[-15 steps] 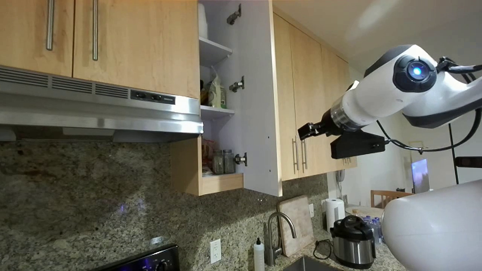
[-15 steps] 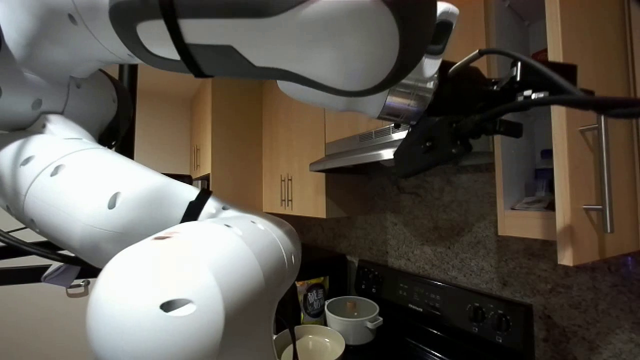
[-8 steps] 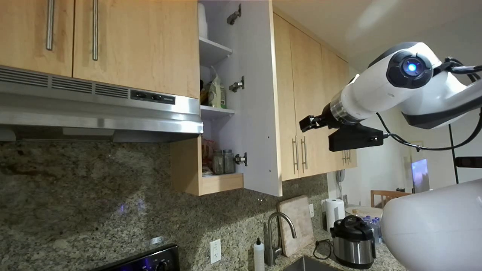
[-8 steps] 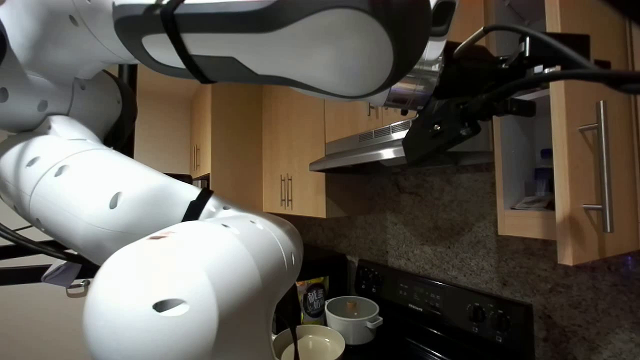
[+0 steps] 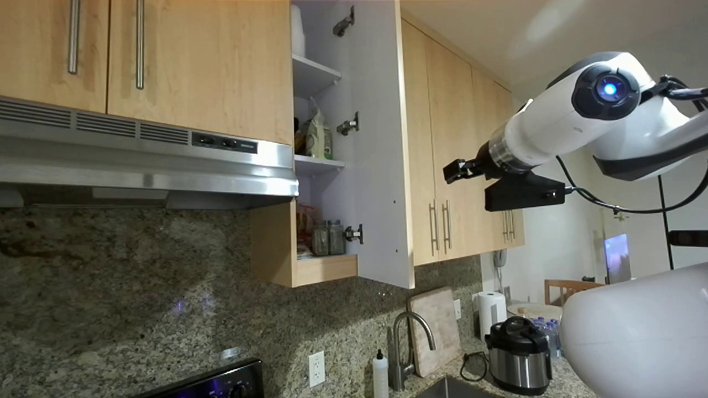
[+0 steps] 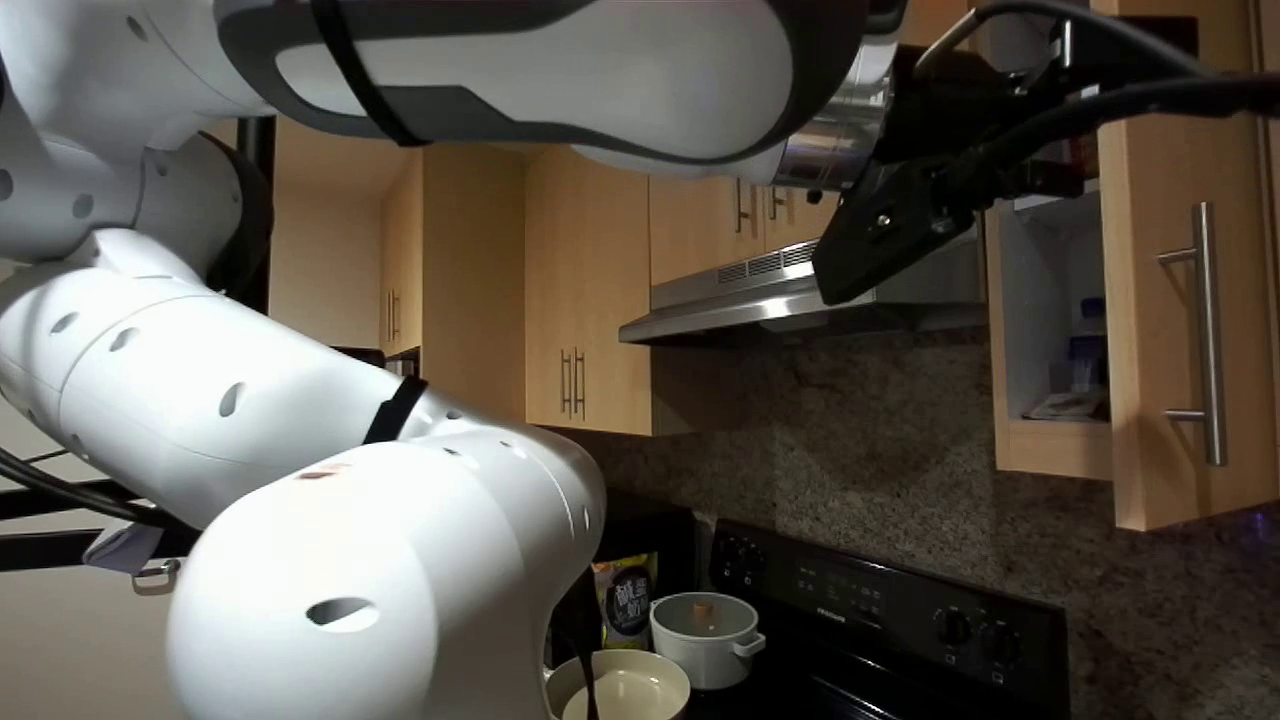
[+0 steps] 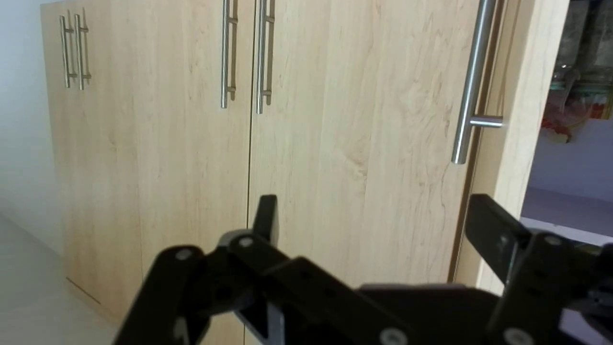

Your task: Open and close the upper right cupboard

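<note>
Cupboard (image 5: 381, 155) hangs open, approx 9 o'clock from the pincer (image 5: 452, 172) in an ext. view; pincer spread, empty. Opening's prob. done; closing's next, needing a push on the door (image 6: 1165, 345) from outside.

Glare streaks the ceiling (image 5: 531, 38) at right; the stove (image 6: 880, 610) lies dim, the near arm (image 6: 330, 400) almost bleached — the gripper (image 7: 372, 211), close up, dark and slightly soft.

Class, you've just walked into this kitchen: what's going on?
A robot arm is working on the upper right cupboard, whose door stands open, showing shelves and jars. The gripper is open and holds nothing; the door's bar handle shows ahead, ungrasped, in the wrist view. Closing the door remains to be done.
</note>
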Robot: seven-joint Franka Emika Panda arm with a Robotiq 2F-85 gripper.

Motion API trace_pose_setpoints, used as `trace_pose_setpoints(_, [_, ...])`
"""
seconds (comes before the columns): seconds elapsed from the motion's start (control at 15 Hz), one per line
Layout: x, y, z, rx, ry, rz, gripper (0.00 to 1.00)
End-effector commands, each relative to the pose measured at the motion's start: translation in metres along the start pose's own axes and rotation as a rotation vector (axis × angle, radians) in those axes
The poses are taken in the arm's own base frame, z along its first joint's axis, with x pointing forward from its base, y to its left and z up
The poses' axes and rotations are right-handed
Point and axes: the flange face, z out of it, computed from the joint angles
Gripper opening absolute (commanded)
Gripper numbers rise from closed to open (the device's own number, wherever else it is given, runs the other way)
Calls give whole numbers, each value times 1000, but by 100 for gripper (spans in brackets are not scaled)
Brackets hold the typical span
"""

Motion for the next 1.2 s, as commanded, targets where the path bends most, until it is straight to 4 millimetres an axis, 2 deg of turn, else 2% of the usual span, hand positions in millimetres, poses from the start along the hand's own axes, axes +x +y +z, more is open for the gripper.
trace_pose_setpoints(0.0, [22, 3, 19, 29, -11, -23, 100])
trace_pose_setpoints(0.33, [50, -2, 54, 52, -25, -70, 100])
trace_pose_setpoints(0.67, [76, -6, 99, 8, -12, -93, 100])
trace_pose_setpoints(0.87, [84, -7, 126, -24, -8, -105, 100])
trace_pose_setpoints(1.13, [86, -11, 153, -14, -28, -123, 100])
